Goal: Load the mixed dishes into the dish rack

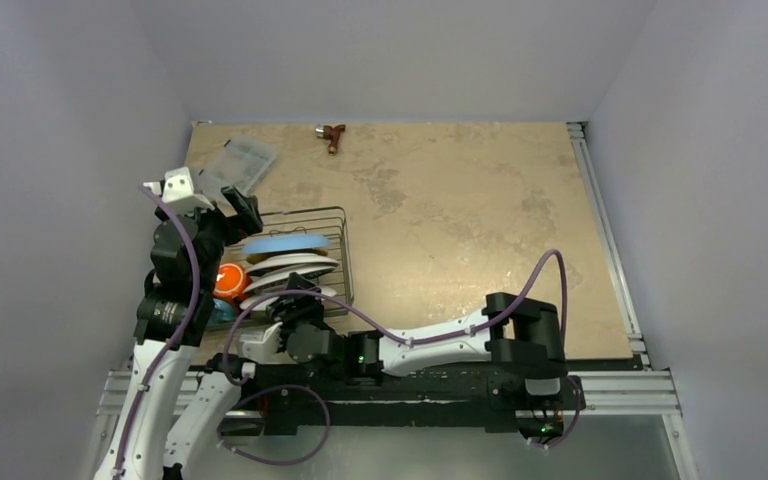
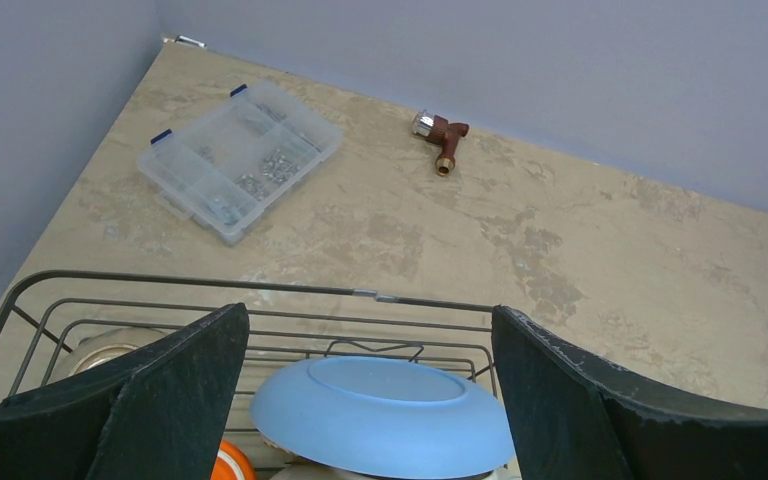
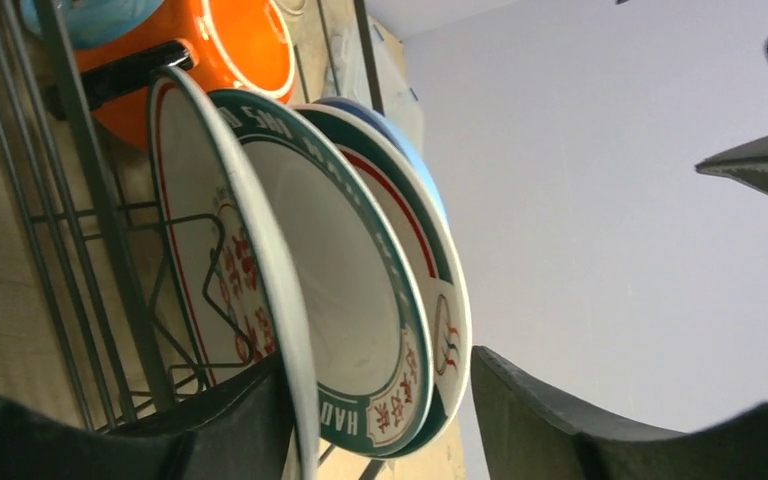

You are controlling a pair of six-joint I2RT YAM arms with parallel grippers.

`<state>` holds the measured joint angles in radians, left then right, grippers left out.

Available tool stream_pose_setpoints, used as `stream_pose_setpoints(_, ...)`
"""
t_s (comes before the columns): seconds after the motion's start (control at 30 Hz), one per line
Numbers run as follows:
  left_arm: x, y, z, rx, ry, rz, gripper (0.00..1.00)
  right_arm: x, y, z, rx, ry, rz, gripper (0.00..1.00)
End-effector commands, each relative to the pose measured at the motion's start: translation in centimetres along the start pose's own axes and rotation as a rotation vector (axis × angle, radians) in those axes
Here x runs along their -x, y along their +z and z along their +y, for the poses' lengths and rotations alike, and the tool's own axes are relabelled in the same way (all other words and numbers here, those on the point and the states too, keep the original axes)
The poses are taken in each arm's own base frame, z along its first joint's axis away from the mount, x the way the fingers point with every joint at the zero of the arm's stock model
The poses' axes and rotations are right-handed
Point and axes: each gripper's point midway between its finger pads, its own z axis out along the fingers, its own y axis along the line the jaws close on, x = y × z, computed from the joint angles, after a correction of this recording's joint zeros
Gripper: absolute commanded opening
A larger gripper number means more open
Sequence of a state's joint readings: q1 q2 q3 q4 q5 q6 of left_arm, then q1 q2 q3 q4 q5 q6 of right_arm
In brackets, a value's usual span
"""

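Your right tool (image 3: 378, 352) is spread open. The lower rims of the standing plates sit in the gap between its fingers (image 3: 560, 430), and you cannot tell from the wrist view whether either finger touches a rim. Closest to it is a white plate with red markings (image 3: 205, 250), then the white plate with a dark green rim (image 3: 345, 290), then another green-edged rim behind that. All of them stand on edge in the dish rack (image 3: 100, 200). The orange mug (image 3: 230, 50) lies in the rack beyond the plates, with the blue mug (image 3: 90, 15) next to it.

Your left tool (image 2: 368, 312) is also wide open and holds nothing. It hangs over the far left end of the rack, and the light blue plate (image 2: 385, 415) shows below, between its fingers (image 2: 160, 400).

From above, the rack sits at the left of the desk (image 1: 460, 220). The clear compartment box (image 2: 240, 160) is just past its far corner, and the small brown fitting (image 2: 442, 135) lies near the desk's back edge.
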<state>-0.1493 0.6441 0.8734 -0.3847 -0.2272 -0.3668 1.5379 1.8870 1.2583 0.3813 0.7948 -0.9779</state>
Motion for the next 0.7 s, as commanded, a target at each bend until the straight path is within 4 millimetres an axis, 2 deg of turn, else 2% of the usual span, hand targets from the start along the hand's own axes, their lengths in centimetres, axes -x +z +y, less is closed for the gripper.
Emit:
stream_pose_setpoints(0.0, 2.3, -0.3, -0.6, -0.016, -0.028, -0.056, 0.90, 1.8, -1.7, -6.9, -0.128, 0.182, -0.031, 0.64)
stream_pose_setpoints(0.17, 2.2, -0.2, -0.5, -0.015, -0.028, -0.050, 0.90, 1.9, -3.7, -10.3, -0.137, 0.284, -0.055, 0.68)
stream_pose_setpoints(0.23, 2.1, -0.2, -0.5, -0.012, -0.027, -0.049, 0.90, 1.9, -5.1, -11.8, -0.133, 0.336, -0.106, 0.69)
stream_pose_setpoints(0.3, 2.1, -0.1, -0.6, -0.018, -0.026, -0.045, 0.90, 1.5, -6.8, -13.4, -0.130, 0.392, -0.159, 0.74)
stream_pose_setpoints(0.33, 2.1, -0.1, -0.7, -0.019, -0.026, -0.044, 0.90, 1.2, -8.0, -14.8, -0.132, 0.432, -0.194, 0.78)
stream_pose_setpoints(0.43, 1.9, 0.0, -0.6, -0.017, -0.025, -0.040, 0.90, 0.6, -9.6, -15.3, -0.067, 0.494, -0.256, 0.89)
stream_pose_setpoints(0.5, 1.8, 0.2, -0.7, -0.018, -0.027, -0.035, 0.89, 0.4, -10.0, -14.9, -0.029, 0.509, -0.274, 0.89)
stream_pose_setpoints(0.67, 1.6, 0.3, -0.6, -0.015, -0.022, -0.026, 0.89, -0.7, -8.5, -13.1, -0.018, 0.583, -0.209, 0.89)
